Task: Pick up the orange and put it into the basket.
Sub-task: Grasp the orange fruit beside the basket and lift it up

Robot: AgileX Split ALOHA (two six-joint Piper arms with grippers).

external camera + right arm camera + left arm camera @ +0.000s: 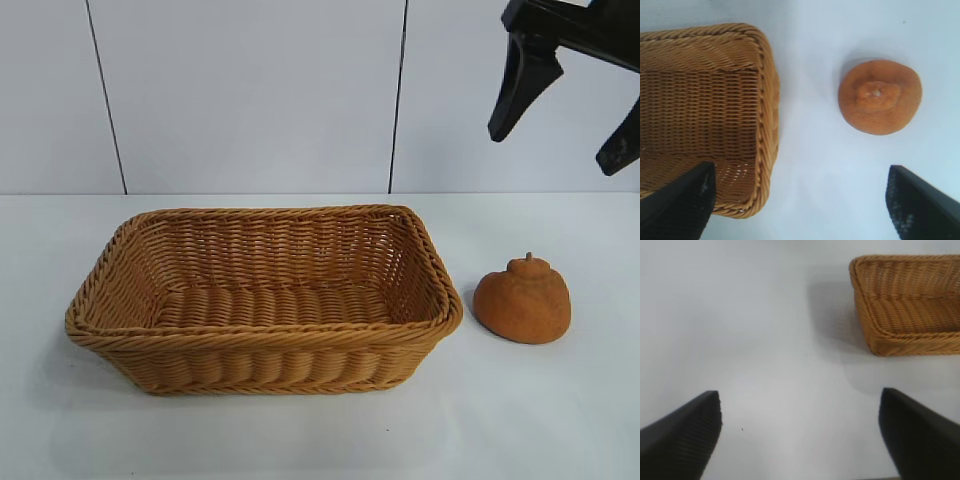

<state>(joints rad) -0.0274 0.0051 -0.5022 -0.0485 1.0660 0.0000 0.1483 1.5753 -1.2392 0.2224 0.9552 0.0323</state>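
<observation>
On a white desk (300,440) before a white panelled wall (250,90), the orange (522,300) sits just right of the basket (262,300). The right gripper (565,125) hangs above, fingers wide and empty; the left gripper (800,440) likewise.

I see my right gripper (800,200) spread wide above the table (815,165), the orange (880,97) just beside the basket (765,100).

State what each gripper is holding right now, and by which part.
Nothing is held. The right gripper hangs open above the orange, which sits on the table beside the basket. The left gripper is open over bare table.
</observation>
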